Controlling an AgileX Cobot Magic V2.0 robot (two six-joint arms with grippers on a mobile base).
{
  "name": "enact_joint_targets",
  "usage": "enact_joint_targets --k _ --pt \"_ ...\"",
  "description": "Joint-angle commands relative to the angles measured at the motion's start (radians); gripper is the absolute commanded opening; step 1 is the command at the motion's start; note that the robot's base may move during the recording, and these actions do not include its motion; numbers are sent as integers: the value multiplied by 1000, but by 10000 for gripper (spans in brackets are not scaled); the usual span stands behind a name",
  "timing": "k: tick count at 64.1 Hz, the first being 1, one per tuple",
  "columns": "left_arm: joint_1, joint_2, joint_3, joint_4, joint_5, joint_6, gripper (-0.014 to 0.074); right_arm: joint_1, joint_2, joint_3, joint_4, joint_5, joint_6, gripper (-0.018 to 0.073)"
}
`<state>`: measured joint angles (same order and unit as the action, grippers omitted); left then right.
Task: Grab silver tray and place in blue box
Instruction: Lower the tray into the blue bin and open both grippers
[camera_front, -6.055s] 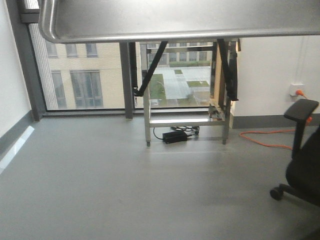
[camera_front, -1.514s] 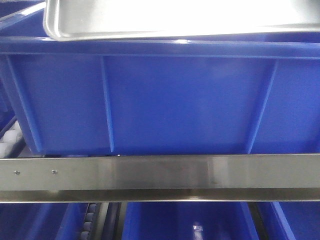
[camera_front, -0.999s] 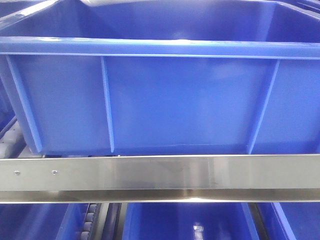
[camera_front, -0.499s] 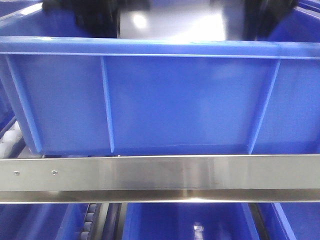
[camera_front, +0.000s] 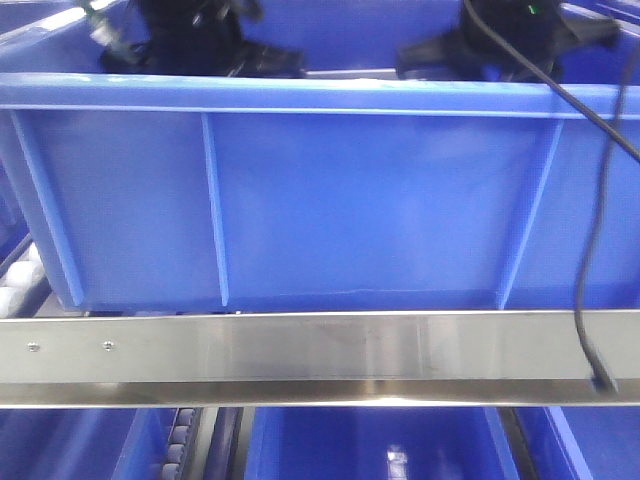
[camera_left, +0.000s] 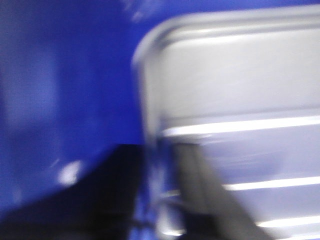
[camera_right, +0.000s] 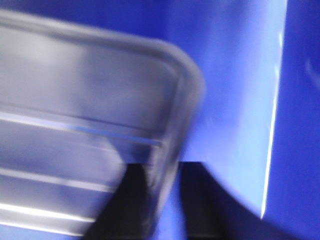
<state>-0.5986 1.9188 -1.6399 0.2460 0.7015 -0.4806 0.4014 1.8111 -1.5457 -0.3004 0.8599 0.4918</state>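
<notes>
The blue box (camera_front: 350, 200) fills the front view, with my left arm (camera_front: 195, 40) and right arm (camera_front: 500, 40) reaching down inside it. Only a sliver of the silver tray (camera_front: 345, 72) shows over the rim. In the left wrist view, the tray (camera_left: 235, 85) lies against the box's wall (camera_left: 60, 90). My left gripper (camera_left: 155, 150) straddles its rim, and blue shows between rim and outer finger. In the right wrist view, my right gripper (camera_right: 167, 167) straddles the tray's (camera_right: 75, 90) opposite end near the box wall (camera_right: 235, 90), with a similar gap. Both wrist views are blurred.
A steel rail (camera_front: 300, 355) runs across in front of the box. More blue bins (camera_front: 370, 440) sit on the level below. White rollers (camera_front: 20, 280) show at the left. A black cable (camera_front: 590, 250) hangs from the right arm down over the box's side.
The tray, held above the box's rim 1.5 s ago, has gone down inside it. Both arms have dropped into the box after it.
</notes>
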Motion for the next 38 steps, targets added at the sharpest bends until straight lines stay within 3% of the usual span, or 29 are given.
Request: enact_joint_targets --k 1,6,16,23,30,38 --pt "-3 -58 -52 -5 -55 3 411 0 -54 -67 -35 -6 -13 589" --pt "-3 -58 -76 -7 -34 3 475 0 -56 -98 -38 23 -13 625" --pt "-3 -75 -125 -7 59 5 479 0 -85 -125 -39 74 -23 622" --pt "-3 -124 -137 -52 106 85 475 9 -130 -125 -31 108 -43 559" --pt "-7 -195 -133 -88 168 159 426 19 -184 -124 -27 144 -72 392" --pt "-19 -307 -63 -88 184 183 323 33 -268 -78 -30 146 -102 125"
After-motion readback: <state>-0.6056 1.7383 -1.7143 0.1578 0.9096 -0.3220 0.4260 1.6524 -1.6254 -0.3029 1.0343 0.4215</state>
